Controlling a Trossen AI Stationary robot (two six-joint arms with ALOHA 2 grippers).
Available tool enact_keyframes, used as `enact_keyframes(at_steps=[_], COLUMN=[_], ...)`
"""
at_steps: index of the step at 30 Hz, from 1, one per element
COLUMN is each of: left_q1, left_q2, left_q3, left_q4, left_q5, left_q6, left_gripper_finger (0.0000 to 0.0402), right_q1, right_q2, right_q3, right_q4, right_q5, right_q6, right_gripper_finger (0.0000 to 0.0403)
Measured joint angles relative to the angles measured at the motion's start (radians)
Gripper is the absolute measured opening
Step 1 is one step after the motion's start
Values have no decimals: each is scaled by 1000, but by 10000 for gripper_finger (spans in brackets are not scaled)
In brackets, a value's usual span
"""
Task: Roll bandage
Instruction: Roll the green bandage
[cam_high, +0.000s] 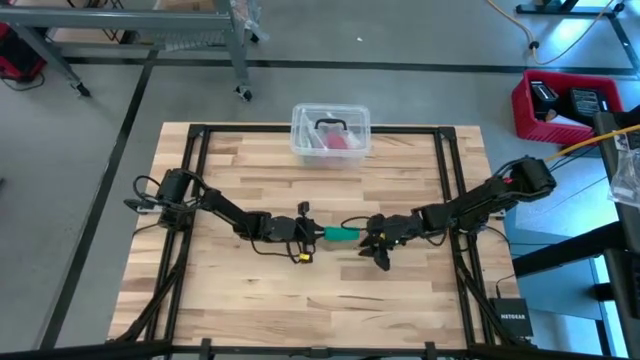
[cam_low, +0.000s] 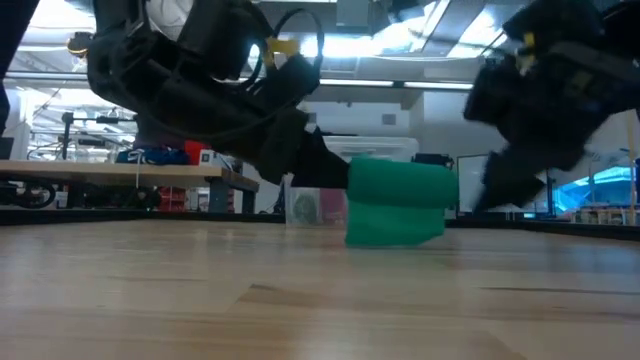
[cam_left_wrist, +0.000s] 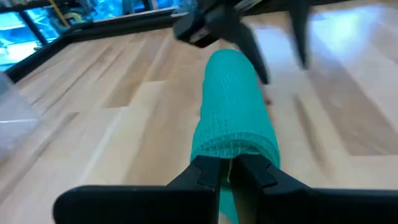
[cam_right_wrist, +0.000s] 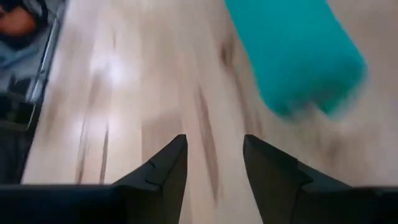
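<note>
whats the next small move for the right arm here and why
Probably bring the right gripper back onto the free end of the bandage. Its fingers are open with only table between them, and the roll lies off to one side, while the left gripper is pinched shut on the other end, holding it above the table.

From above I see the rolled teal-green fabric bandage (cam_high: 343, 234) lying mid-table on the pale wooden plank table (cam_high: 250, 310), the left gripper (cam_high: 318, 233) at its left end, the right gripper (cam_high: 378, 252) just beside its right end, and the clear plastic tub (cam_high: 331, 133) well behind at the far edge.
</note>
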Motion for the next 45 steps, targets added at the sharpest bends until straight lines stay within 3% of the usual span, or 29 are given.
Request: enact_keyframes(at_steps=[5, 13, 18, 24, 29, 34, 45], left_q1=[38, 77, 98, 114, 114, 115, 115], left_q2=[0, 23, 49, 65, 65, 65, 66], left_q3=[0, 0, 0, 0, 1, 1, 1], left_q4=[-30, -46, -42, -36, -39, -42, -46], left_q5=[1, 7, 8, 12, 11, 10, 4], left_q6=[-2, -6, -6, -18, -21, -24, -41], left_gripper_finger=[13, 13, 13, 13, 13, 13, 13], right_q1=[32, 29, 29, 29, 29, 30, 2], right_q2=[62, 208, 308, 361, 362, 361, 408], right_q3=[0, 3, 59, 148, 183, 185, 185], right_q4=[229, 395, 394, 364, 210, 169, 179], right_q5=[173, 318, 340, 480, 558, 549, 548], right_q6=[-148, -311, -439, -580, -617, -626, -691], right_gripper_finger=[161, 161, 161, 161, 161, 156, 94])
